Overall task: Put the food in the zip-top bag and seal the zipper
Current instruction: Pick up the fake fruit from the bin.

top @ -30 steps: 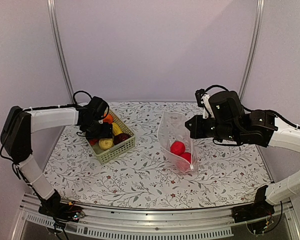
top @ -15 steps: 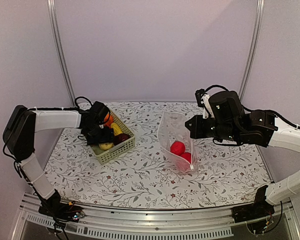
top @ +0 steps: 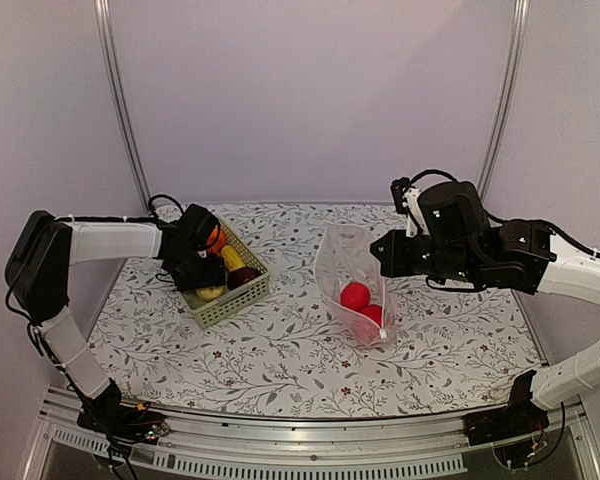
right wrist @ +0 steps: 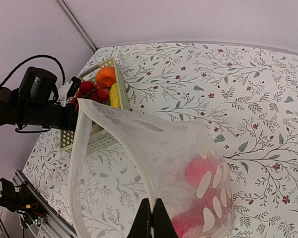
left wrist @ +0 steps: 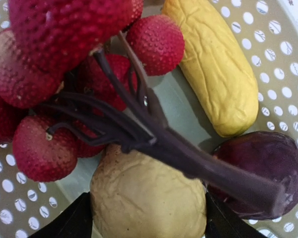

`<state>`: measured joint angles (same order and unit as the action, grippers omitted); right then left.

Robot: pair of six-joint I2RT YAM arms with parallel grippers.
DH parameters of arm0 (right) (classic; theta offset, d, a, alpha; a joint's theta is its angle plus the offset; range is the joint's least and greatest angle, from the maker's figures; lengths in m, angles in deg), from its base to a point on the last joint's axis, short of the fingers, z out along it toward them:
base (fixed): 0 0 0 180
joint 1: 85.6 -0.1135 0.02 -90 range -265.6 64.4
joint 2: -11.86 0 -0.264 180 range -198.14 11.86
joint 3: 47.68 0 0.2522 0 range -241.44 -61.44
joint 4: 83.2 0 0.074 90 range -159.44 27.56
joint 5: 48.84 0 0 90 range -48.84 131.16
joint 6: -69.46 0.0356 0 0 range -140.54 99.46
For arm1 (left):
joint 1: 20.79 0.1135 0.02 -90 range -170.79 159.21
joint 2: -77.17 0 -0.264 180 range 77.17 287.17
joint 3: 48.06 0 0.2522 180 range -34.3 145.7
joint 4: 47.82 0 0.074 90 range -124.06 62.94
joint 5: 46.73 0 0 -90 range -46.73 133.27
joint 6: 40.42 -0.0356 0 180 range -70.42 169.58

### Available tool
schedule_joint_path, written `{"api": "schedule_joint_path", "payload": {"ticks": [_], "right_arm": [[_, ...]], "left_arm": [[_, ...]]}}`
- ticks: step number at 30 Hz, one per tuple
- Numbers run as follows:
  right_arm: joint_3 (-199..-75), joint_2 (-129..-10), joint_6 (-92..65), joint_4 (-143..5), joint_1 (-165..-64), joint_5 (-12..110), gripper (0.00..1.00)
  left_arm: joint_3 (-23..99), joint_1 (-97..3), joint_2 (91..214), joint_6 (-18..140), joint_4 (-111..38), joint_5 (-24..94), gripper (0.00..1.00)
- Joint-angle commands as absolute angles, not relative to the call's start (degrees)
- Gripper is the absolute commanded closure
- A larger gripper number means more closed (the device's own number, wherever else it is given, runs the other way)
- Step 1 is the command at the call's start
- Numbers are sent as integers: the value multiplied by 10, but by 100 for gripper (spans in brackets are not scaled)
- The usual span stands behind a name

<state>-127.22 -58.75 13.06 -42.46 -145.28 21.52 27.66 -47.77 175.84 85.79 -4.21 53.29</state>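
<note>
My left gripper (top: 202, 272) is down inside the pale green basket (top: 242, 297). In the left wrist view my left gripper (left wrist: 148, 218) has its black fingers (left wrist: 79, 220) pressed against both sides of a tan-yellow fruit (left wrist: 149, 191) that rests in the basket. Beside it lie a bunch of bumpy red balls (left wrist: 44, 144) on a dark stem, a long yellow fruit (left wrist: 213, 74) and a maroon fruit (left wrist: 270, 171). My right gripper (right wrist: 151, 210) is shut on the whitish zipper strip (right wrist: 75, 168) and holds the clear bag (top: 342, 255) open and upright. Two red fruits (top: 356, 294) lie in the bag.
An orange fruit (top: 216, 238) sits at the basket's far end. The basket stands at the table's left, the bag about a basket's width to its right. The floral tablecloth (top: 280, 350) covers the table; metal posts rise at the back corners.
My left gripper has gone down into the basket and settled around the tan-yellow fruit. The right arm and the bag have not moved.
</note>
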Motion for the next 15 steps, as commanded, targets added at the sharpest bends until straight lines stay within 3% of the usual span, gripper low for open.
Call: {"api": "schedule_joint_path", "payload": {"ticks": [1, 15], "right_arm": [[-1276, -577, 132, -424, -1457, 207, 100], [-1286, -584, 132, -423, -1457, 211, 100]], "left_arm": [[266, -480, 1718, 854, -22, 547, 28], [242, -498, 1546, 836, 8, 499, 29]]}}
